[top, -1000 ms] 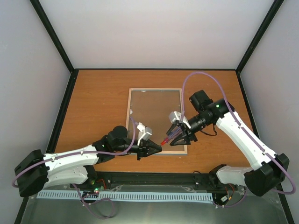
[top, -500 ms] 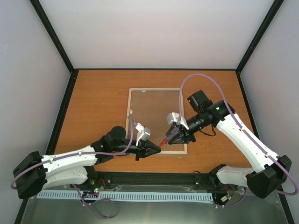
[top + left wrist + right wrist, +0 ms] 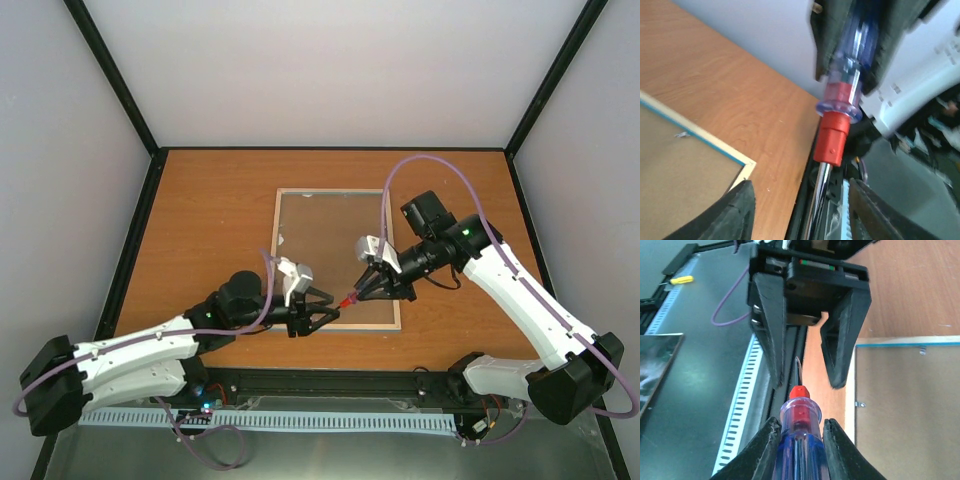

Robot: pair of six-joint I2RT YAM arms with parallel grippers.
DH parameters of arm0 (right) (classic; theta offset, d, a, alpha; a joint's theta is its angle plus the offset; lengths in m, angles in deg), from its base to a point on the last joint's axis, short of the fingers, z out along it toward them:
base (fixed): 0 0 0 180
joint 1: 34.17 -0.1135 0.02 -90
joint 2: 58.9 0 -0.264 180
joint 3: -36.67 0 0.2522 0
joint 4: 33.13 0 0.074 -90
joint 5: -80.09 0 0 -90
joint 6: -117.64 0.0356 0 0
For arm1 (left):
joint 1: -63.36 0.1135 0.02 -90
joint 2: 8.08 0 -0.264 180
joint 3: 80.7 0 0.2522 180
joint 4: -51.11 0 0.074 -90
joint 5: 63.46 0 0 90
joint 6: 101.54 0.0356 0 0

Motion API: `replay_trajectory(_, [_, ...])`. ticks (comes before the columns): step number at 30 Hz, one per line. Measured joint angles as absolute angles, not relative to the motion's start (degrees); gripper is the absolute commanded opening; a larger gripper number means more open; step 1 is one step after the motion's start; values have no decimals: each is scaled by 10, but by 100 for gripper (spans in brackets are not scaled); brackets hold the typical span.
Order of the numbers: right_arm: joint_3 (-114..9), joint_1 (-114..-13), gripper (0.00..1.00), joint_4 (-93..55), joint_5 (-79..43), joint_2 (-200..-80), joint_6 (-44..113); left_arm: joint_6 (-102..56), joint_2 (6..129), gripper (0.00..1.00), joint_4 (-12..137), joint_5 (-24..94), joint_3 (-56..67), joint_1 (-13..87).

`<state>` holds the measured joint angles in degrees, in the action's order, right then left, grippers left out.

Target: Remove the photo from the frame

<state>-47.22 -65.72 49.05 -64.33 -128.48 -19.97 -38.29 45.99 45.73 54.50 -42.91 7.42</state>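
Now | right gripper (image 3: 800, 447) clamps screwdriver (image 3: 832, 140) handle | left gripper (image 3: 802, 210) jaws apart around its shaft

No legible text or markings.

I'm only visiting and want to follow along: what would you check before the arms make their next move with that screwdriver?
1. Right gripper shut on the screwdriver handle: ok.
2. Left gripper open, fingers on either side of the shaft without touching it: ok.
3. Frame lying flat on the table, back side up: ok.
4. Backing board lifted out of the frame: not ok, it sits in place.
5. Small metal tabs on the backing board turned aside: cannot tell.
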Motion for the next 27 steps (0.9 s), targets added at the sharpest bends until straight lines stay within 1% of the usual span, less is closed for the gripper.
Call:
replay_trajectory(2, [-472,-657,3,473,-626,-1285,-179,-395,440,62,484,500,-429,76])
replay_trajectory(4, [-470,-657,3,449,-600,-1285,-153,-413,418,63,522,440,-428,76])
replay_trajectory(7, [-461,-656,3,411,-554,-1286,-113,-476,394,62,620,318,-414,77])
replay_trajectory(10, [-449,-654,3,368,-497,-1294,-68,-572,394,61,744,195,-388,77])
replay_trajectory(13, [-444,-654,3,334,-447,-1308,-33,-640,410,59,823,140,-386,78])
replay_trajectory(15, [-444,-653,3,307,-405,-1324,-6,-675,439,57,861,119,-386,78])
replay_trajectory(19, [-444,-653,3,277,-359,-1339,23,-714,510,52,902,96,-386,86])
replay_trajectory(22, [-442,-653,3,263,-339,-1341,37,-716,547,50,899,98,-386,139])
replay_trajectory(27, [-433,-650,3,249,-328,-1339,46,-698,573,43,859,112,-387,210])
